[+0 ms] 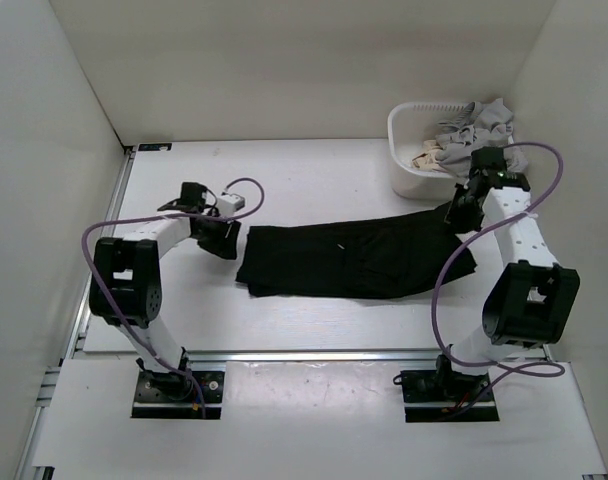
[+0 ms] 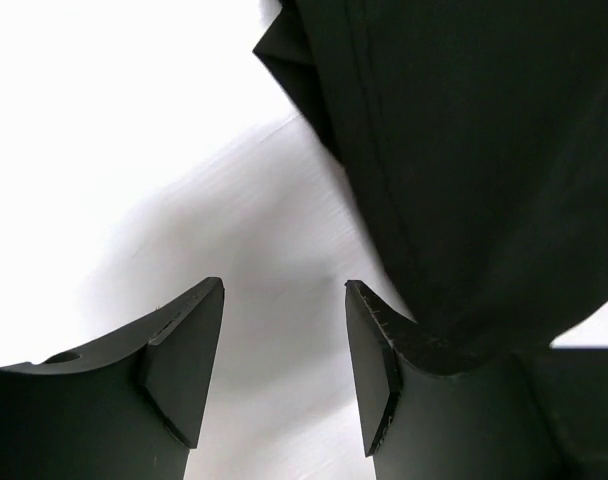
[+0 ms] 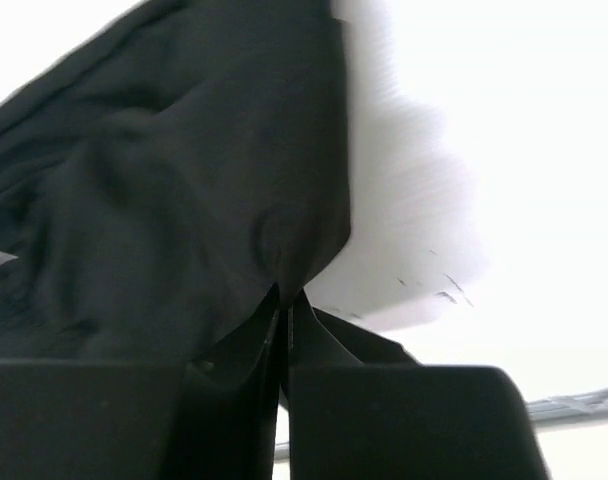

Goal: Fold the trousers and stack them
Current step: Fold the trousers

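Long black soft-fabric trousers (image 1: 354,258) lie across the white table's (image 1: 314,170) middle. The right gripper (image 3: 284,300) pinches their end nearest the right edge. The left gripper (image 2: 284,300), jaws spread, hovers beside the other end, which it likely must grasp next.

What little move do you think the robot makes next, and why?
Probably the left gripper should shift sideways onto the edge of the trousers and close. Its jaws stand open over bare table, with the black fabric just beside them, while the right gripper is pinched shut on the other end.
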Controlling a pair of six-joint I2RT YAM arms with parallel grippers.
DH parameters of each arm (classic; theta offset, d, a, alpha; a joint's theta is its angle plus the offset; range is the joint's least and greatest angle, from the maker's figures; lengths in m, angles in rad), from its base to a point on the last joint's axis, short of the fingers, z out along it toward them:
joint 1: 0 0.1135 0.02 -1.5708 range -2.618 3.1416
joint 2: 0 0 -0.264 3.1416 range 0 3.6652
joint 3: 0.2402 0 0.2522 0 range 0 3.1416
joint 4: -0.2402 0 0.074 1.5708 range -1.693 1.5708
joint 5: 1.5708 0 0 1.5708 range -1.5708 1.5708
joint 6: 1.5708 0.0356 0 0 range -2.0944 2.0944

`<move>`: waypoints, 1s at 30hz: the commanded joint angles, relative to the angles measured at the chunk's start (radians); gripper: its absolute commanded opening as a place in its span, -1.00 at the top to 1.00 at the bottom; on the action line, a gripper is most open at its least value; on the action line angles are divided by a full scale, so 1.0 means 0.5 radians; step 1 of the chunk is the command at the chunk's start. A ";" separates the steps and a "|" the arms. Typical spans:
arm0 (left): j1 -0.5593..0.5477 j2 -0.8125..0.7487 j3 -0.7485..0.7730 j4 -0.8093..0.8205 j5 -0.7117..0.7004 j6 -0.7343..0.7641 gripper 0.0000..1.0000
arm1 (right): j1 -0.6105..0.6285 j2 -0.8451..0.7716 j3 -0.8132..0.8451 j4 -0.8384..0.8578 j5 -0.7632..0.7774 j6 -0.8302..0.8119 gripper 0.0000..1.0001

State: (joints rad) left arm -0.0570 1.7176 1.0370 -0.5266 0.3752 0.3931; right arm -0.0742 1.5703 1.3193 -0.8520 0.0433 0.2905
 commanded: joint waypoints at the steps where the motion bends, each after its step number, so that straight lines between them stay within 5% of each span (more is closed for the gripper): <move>1: -0.143 0.053 0.116 0.001 0.059 -0.068 -0.27 | 0.050 -0.094 0.284 -0.348 0.097 -0.133 1.00; 8: -0.297 0.409 0.334 0.001 0.105 -0.123 -0.27 | 0.987 0.117 0.748 -0.649 0.533 0.342 1.00; 14: -0.315 0.590 0.454 0.001 0.277 -0.194 -0.03 | 1.537 0.524 1.168 -0.698 0.622 0.713 1.00; 21: -0.334 0.667 0.454 0.038 0.437 -0.213 0.61 | 1.771 0.893 1.632 -0.619 0.598 0.983 1.00; 30: -0.334 0.648 0.359 0.124 0.404 -0.271 0.70 | 1.931 1.130 1.945 -0.459 0.481 1.008 1.00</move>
State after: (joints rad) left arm -0.2081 2.0090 1.2594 -0.4351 0.6258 0.2626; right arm 0.8425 2.1090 2.2192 -1.1290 0.3065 0.7650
